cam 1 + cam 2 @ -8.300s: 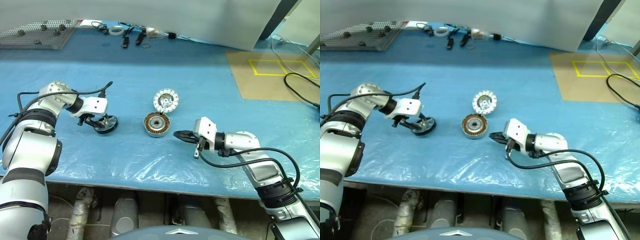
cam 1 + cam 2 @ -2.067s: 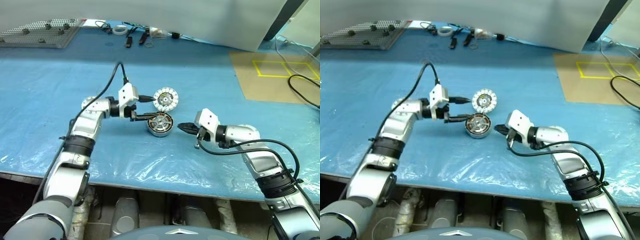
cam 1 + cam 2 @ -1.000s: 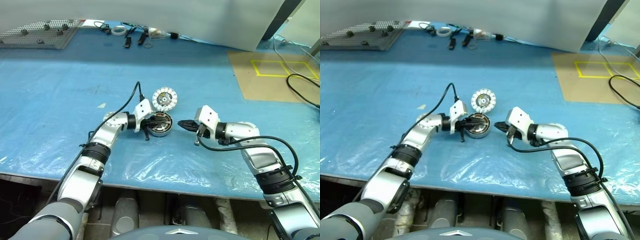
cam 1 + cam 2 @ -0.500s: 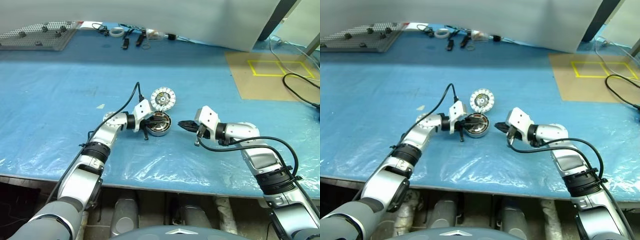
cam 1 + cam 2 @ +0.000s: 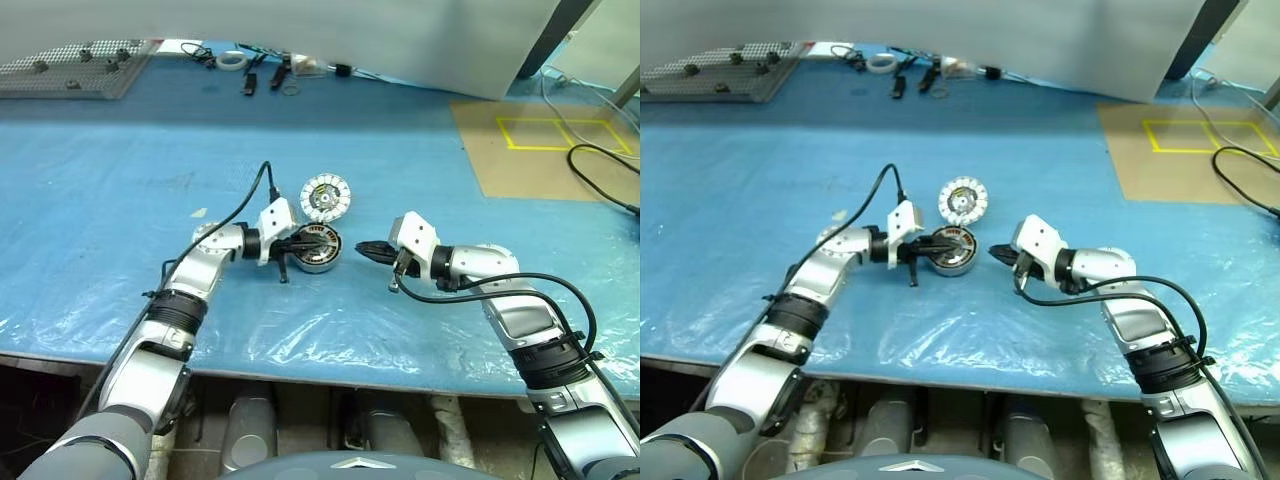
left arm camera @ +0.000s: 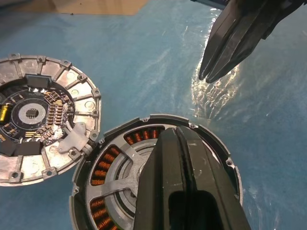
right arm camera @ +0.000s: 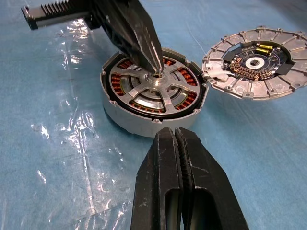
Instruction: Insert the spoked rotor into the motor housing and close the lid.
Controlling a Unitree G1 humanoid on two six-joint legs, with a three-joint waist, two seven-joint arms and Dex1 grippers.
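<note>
Blue sheeting (image 5: 420,170) carries the motor housing (image 7: 154,93), spoked rotor (image 7: 149,90) seated inside; my left gripper (image 7: 154,71), fingers pressed together, tips on its hub. Lid (image 7: 259,61) lies touching alongside. My right gripper (image 5: 362,249) waits near, clamped empty.

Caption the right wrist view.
Left tool, shut, tip at the spoked rotor hub inside the motor housing.

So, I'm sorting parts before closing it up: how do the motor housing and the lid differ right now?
The motor housing is a deep shell showing copper windings and the spoked rotor; the lid is a flat disc with radial segments and tiny gold parts. The housing has the left hand over its hub; the lid lies untouched. Both are round, silvery, similar width.
</note>
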